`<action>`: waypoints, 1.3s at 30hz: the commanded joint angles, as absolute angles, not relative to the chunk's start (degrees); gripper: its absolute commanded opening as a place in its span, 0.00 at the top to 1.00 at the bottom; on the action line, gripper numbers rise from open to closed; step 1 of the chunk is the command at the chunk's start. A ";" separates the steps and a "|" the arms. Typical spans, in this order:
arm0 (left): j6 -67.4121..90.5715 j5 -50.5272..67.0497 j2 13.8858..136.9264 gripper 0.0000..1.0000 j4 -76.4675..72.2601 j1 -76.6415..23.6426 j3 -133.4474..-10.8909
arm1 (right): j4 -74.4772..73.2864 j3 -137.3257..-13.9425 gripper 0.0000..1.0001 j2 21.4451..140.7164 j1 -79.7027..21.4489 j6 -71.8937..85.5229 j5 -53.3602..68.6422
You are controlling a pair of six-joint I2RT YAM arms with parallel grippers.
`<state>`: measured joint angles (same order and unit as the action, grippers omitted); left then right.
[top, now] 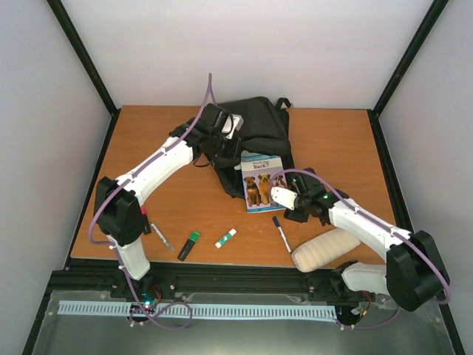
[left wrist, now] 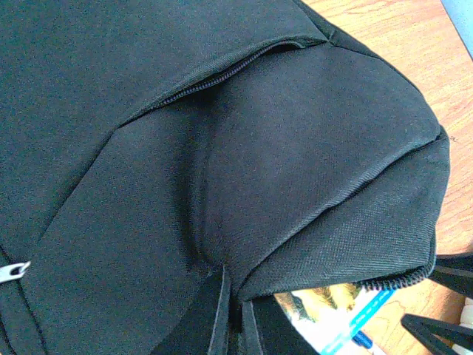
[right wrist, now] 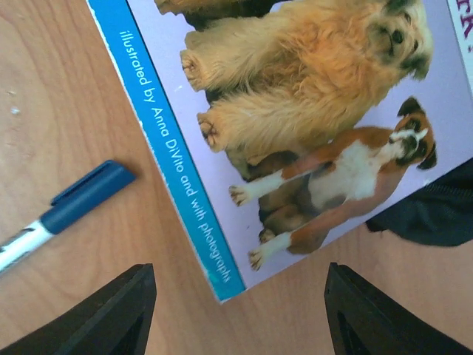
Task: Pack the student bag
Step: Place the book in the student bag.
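Note:
The black student bag lies at the back centre of the table. My left gripper is shut on a fold of the bag's fabric. It pinches that fold and holds the zipped edge up. A dog picture book lies flat in front of the bag, its far end under the raised edge. My right gripper is open and empty. It hovers with its jaws either side of the book's near right corner. A strip of the bag shows at the right of the right wrist view.
A blue-capped pen lies just left of the right gripper and also shows in the right wrist view. A cream padded pouch sits at front right. A glue stick, a green highlighter and a grey pen lie at front left.

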<state>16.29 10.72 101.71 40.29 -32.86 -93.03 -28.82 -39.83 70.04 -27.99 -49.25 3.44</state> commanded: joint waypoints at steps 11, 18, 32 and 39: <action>14.64 11.44 97.92 0.99 39.31 -32.43 -94.56 | -14.10 -38.65 0.37 78.95 -36.89 -61.37 -10.74; 14.36 11.47 97.67 0.99 39.30 -32.43 -94.48 | -10.85 -42.70 0.47 83.05 -37.02 -60.46 -12.95; 14.29 12.32 97.97 0.99 39.34 -32.43 -94.44 | -1.40 -49.31 0.66 94.78 -36.97 -64.35 -17.94; 14.32 12.70 98.33 0.99 39.38 -32.43 -94.48 | 3.79 -51.44 0.71 100.14 -36.91 -68.16 -20.02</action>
